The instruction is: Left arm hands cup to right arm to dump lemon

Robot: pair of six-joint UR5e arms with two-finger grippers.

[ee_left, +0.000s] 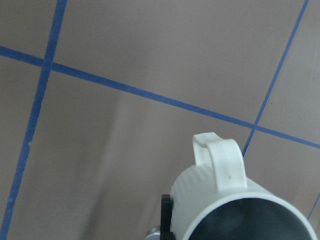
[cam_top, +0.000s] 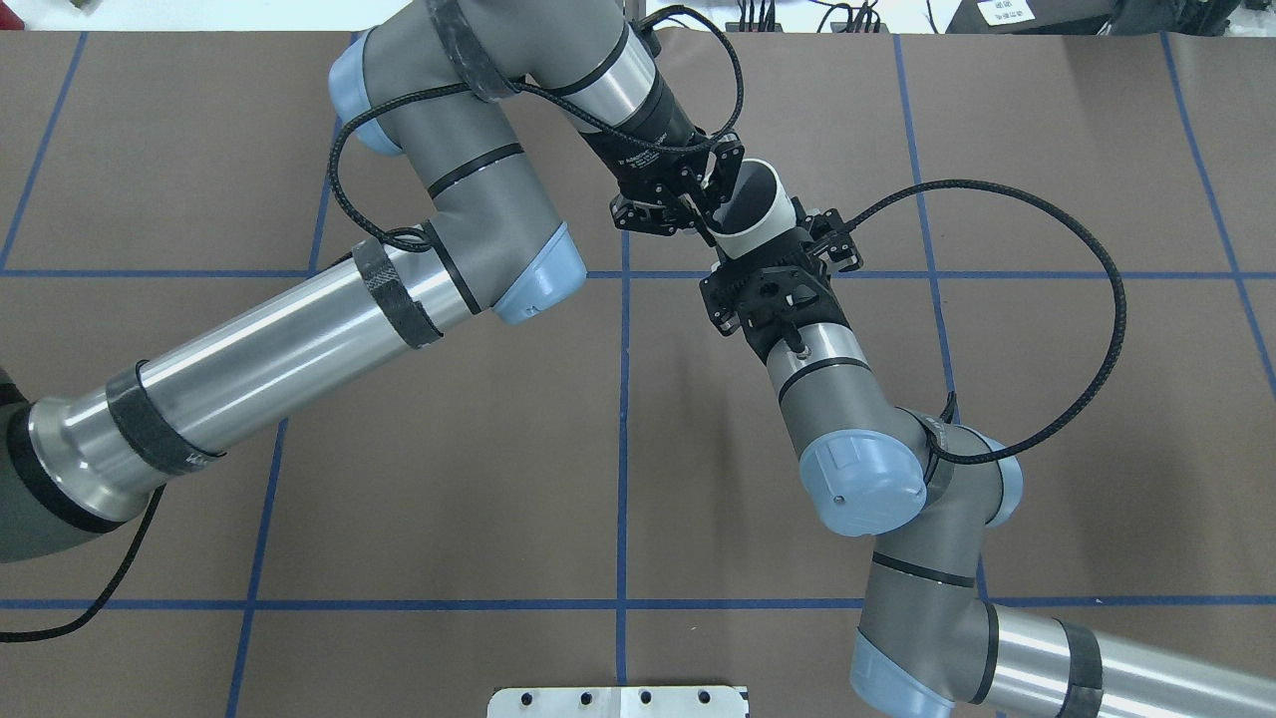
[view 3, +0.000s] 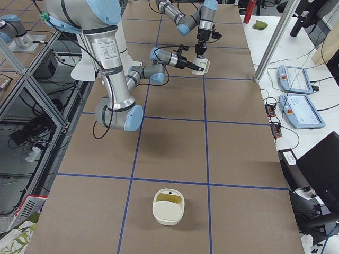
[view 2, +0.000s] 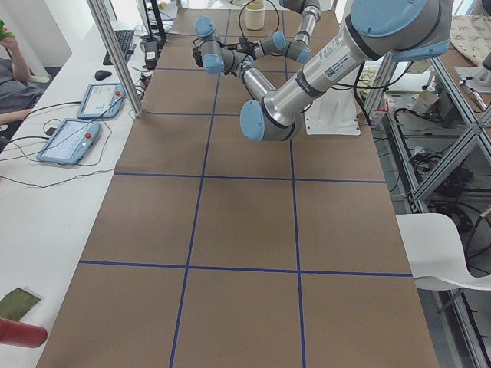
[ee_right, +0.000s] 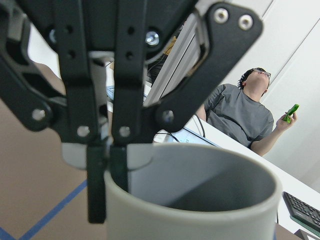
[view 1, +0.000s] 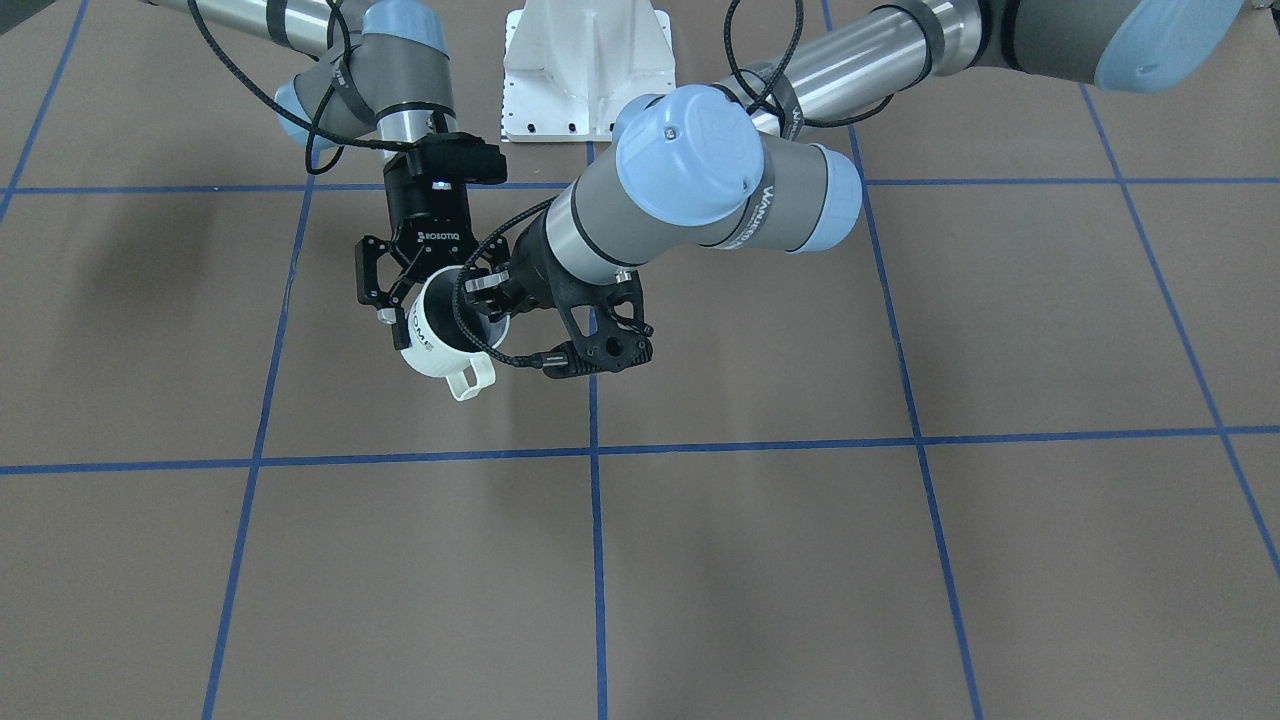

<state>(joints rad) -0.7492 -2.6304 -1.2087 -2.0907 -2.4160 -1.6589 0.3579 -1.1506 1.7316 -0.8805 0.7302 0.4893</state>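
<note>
The cream-white cup (view 1: 435, 340) with black lettering hangs tilted above the table, its handle (view 1: 470, 380) pointing at the front camera. My left gripper (view 1: 487, 292) is shut on the cup's rim; the right wrist view shows its fingers (ee_right: 97, 165) pinching the wall. My right gripper (view 1: 430, 300) straddles the cup's body. One of its fingers (ee_left: 167, 215) lies against the cup's side in the left wrist view. From overhead, the cup (cam_top: 763, 204) sits between the left gripper (cam_top: 710, 204) and the right gripper (cam_top: 766, 234). The lemon is hidden. The grey inside (ee_right: 210, 185) shows none.
The brown table has a blue tape grid (view 1: 595, 450). The white robot base (view 1: 585, 70) is at the back. A cream container (view 3: 168, 207) with something yellowish inside stands near the table's right end. An operator (ee_right: 242, 117) and tablets (view 3: 296, 79) are beside the table.
</note>
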